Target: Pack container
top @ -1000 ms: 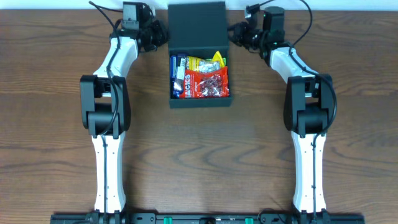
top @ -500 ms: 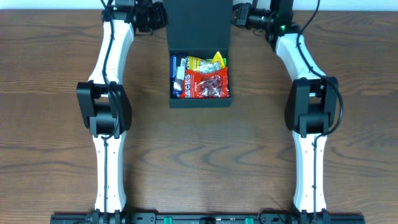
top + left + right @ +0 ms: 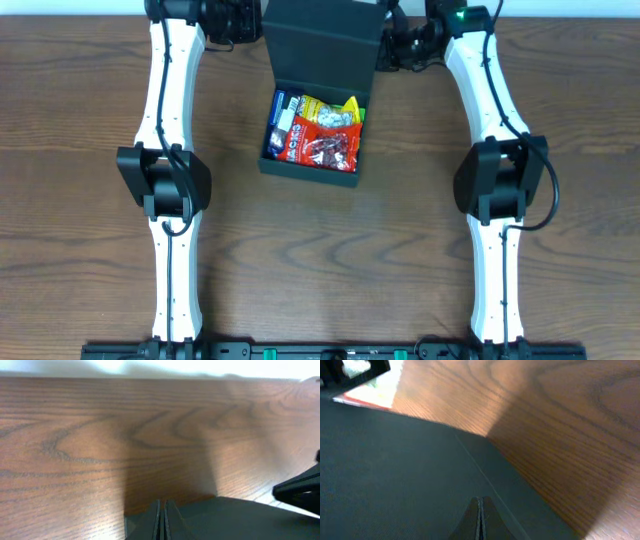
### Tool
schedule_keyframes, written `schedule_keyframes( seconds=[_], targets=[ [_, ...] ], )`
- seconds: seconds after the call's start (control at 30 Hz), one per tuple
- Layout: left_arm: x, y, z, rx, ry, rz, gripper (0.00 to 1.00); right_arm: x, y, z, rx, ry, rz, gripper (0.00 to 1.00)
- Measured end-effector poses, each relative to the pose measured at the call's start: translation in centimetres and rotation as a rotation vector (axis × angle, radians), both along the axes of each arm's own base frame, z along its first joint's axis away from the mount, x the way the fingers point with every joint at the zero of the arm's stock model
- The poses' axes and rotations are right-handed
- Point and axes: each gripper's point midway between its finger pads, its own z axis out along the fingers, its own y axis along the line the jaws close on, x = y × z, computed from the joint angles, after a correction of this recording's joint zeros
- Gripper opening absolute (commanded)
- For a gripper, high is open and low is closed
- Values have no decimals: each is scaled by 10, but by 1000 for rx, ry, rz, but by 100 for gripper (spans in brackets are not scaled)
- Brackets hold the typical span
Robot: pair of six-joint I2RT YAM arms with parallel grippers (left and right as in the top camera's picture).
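The container [image 3: 308,166], a dark box, stands at the table's far middle, turned a little askew. Its flip lid [image 3: 322,40] stands raised behind the opening. Inside lie a red snack packet [image 3: 327,148], a yellow one [image 3: 332,108] and a blue one [image 3: 280,118]. My left gripper [image 3: 249,22] is shut at the lid's left top corner, and its wrist view shows the tips [image 3: 162,503] at the dark lid's [image 3: 235,519] edge. My right gripper [image 3: 391,46] is shut against the lid's right side, with its fingers [image 3: 480,500] resting over the lid's surface [image 3: 395,470]. Neither holds anything.
Bare brown wood table [image 3: 90,200] surrounds the box. The table's far edge and a white wall [image 3: 160,367] lie just beyond the lid. Both arms stretch far back, their elbows [image 3: 160,180] [image 3: 500,180] flanking the box.
The left gripper has moved toward the far edge, and both are in against the lid. The lid has risen from lying back to upright, and the box has twisted slightly and shifted left.
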Motion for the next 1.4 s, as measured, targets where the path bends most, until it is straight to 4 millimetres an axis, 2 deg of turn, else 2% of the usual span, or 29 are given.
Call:
schedule_keyframes(
  seconds=[0.17,0.33,0.43,0.5,0.63,0.73,0.83,0.87,0.97,1.07,1.17,1.27,1.4],
  targets=[
    [-13,1,2,34,10,-53,6,-17,4,11,-44,-51,76,2],
    [-21,7,38,53,-66,-79,6,-31,12,28,-55,-98,136,2],
    [-26,17,56,57,-91,-65,6,-37,11,31,-63,-93,146,2],
    [-31,22,56,65,-77,-67,6,-40,7,27,-91,-70,143,2],
    [-51,35,39,127,28,-60,6,-49,-10,20,-220,-35,114,2],
    [-63,40,31,155,91,-54,6,-54,-23,38,-294,-64,88,2],
    [-74,45,25,169,144,-51,6,-64,-37,73,-365,-131,53,1],
    [-82,47,22,175,181,-48,6,-70,-43,90,-395,-161,36,1],
    [-96,51,18,178,244,-51,6,-87,-54,123,-438,-216,17,2],
    [-103,52,22,178,256,-63,6,-105,-62,156,-460,-280,3,1],
    [-113,52,40,183,232,-73,6,-122,-67,169,-473,-282,3,2],
    [-129,52,85,190,134,-79,6,-137,-71,181,-483,-290,4,2],
    [-150,53,132,197,19,-89,6,-153,-77,192,-491,-295,4,2]
  ],
)
